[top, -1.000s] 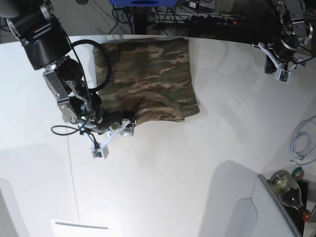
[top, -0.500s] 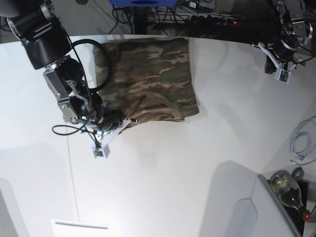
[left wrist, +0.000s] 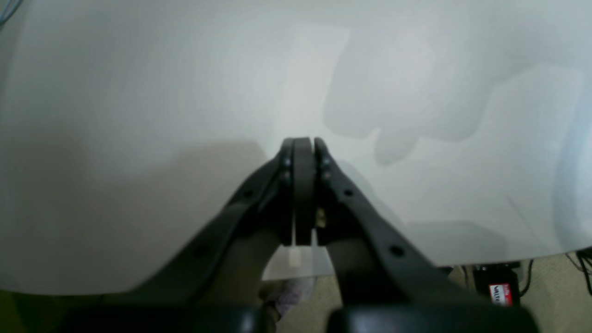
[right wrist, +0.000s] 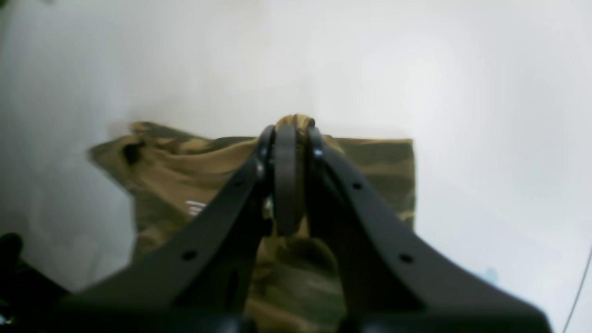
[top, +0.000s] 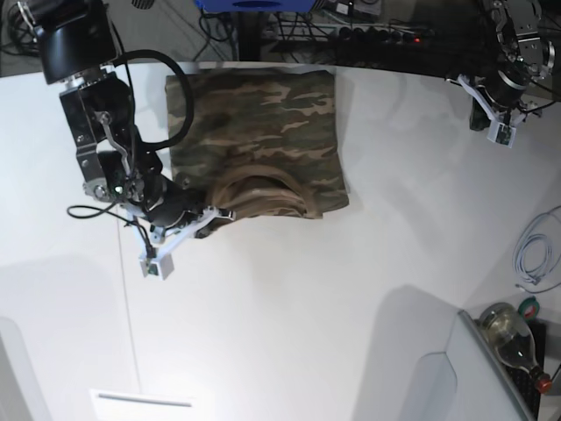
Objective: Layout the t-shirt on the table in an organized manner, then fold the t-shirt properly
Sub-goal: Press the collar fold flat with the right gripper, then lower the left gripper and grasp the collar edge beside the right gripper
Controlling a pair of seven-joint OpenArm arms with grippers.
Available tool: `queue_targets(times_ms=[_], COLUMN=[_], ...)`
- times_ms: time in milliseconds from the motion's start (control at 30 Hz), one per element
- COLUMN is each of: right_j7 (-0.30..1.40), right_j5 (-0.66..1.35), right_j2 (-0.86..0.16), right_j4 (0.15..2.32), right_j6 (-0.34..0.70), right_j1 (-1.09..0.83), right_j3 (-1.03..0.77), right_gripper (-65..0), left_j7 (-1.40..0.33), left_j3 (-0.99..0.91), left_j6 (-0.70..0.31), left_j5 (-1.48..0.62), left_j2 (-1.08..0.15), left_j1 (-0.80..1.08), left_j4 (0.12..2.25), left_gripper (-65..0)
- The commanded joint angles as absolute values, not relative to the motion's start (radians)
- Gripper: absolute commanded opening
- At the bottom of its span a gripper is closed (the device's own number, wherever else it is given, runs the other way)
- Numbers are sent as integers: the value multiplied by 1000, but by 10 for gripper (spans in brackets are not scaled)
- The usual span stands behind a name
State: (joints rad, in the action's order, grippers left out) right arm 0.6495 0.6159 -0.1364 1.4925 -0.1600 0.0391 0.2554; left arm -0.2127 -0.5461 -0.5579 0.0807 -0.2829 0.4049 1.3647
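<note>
1. Two arms are here, but only one is busy. The right gripper (right wrist: 286, 138) pinches a bunched corner of the shirt (top: 263, 132) near the collar end.
2. That shirt lies folded at the far middle of the table (top: 307, 316), and its near-left corner is lifted and wrinkled.
3. Up at the far side, the left gripper (left wrist: 303, 148) hangs over bare table, pressed together and holding nothing.
4. I think the step is folding or tidying this corner.
5. Next, the corner needs holding while the left gripper comes over to take the shirt's near-right corner.
</note>
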Motion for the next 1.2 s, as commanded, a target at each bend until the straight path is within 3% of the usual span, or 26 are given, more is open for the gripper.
queue_targets(times_ms=[0,200,633,767,833,1000,1167], right_j7=[645,648,619,619,619,619,619], right_j5=[621,615,615,615,615,615,615], right_j2=[-143,-143,-145,-148,-148,-147,-147], right_j4=[1524,1509,1478,1478,1478,1478,1478], right_j6=[-157,-157,-157,-157,-157,-157,-157], right_j1=[48,27,31,30,30,30,30], right_j3=[237,228,239,239,240,240,240], right_gripper=[-648,-650,-650,-650,-650,-650,-650], left_j7=[-193,-193,-202,-203,-203,-203,-203], left_j3=[-552,-549,-272,-209,-168,-125,-124], left_j6=[-556,-556,-556,-558,-559,-559,-559], left_j5=[73,64,62,61,33,-153,-173], left_j2=[-298,-292,-208,-185,-180,-186,-180], left_j1=[407,406,236,186,165,99,33], left_j4=[1379,1395,1484,1469,1451,1362,1259], left_gripper=[-650,-650,-642,-296,-222,-209,-211])
